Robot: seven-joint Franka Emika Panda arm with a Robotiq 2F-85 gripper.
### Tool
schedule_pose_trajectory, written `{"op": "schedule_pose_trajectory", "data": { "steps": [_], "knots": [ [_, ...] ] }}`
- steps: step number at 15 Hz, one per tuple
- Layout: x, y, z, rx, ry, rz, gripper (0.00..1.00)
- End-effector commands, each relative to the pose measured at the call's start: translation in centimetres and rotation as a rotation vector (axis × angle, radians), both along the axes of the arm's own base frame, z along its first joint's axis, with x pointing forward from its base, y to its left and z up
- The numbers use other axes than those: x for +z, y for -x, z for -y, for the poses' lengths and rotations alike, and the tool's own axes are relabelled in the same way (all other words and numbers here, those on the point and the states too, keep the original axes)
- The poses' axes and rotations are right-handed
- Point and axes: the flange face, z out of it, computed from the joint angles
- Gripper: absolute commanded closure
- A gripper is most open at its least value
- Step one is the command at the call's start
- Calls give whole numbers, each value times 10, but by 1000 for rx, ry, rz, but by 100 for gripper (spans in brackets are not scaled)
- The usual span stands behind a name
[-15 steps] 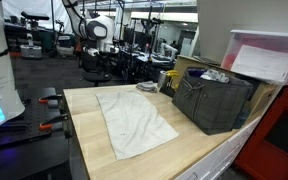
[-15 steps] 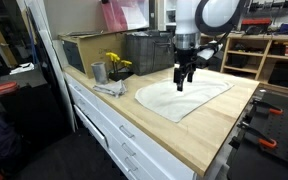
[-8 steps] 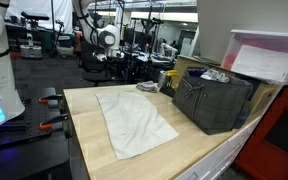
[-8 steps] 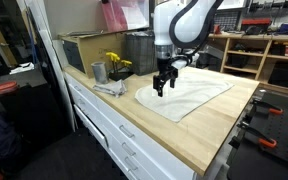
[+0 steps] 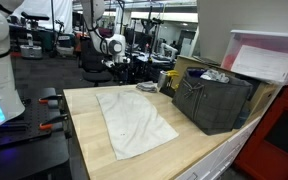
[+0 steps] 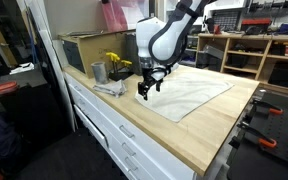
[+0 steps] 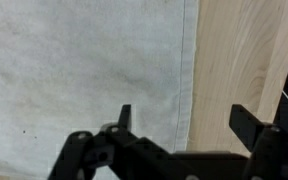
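A white cloth [image 5: 134, 120] lies flat on the wooden table [image 5: 199, 150]; it also shows in an exterior view [image 6: 189, 92] and fills the left of the wrist view [image 7: 74, 70]. My gripper [image 6: 144, 88] hangs open and empty just above the cloth's end nearest the metal cup. In the wrist view the gripper [image 7: 184, 122] straddles the cloth's hemmed edge, one finger over cloth, the other over bare wood [image 7: 244, 50]. In an exterior view only the white arm [image 5: 111, 45] stands out against the dark background.
A metal cup, yellow-handled tools in a black stand and a crumpled grey rag [image 6: 110, 89] sit beside the cloth's end. A dark crate [image 5: 212, 100] and a pink-lidded box [image 5: 269, 55] stand at the table's side. Clamps [image 5: 49, 100] grip the edge of the black board beside the table.
The arm has swung along the cloth from its middle to the end by the cup, sinking slightly. The gripper stays open and empty. The cloth has not moved.
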Motion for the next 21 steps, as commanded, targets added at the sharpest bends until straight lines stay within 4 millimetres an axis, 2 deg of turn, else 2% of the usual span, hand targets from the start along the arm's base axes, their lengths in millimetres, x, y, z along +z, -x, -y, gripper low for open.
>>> {"op": "schedule_pose_trajectory", "data": {
  "steps": [1, 9, 15, 21],
  "knots": [
    [-10, -31, -11, -65, 40, 48, 0],
    [-23, -67, -36, -183, 113, 170, 0],
    [-43, -74, -31, -208, 210, 217, 0],
    [-58, -73, -28, -217, 243, 221, 0]
  ]
}}
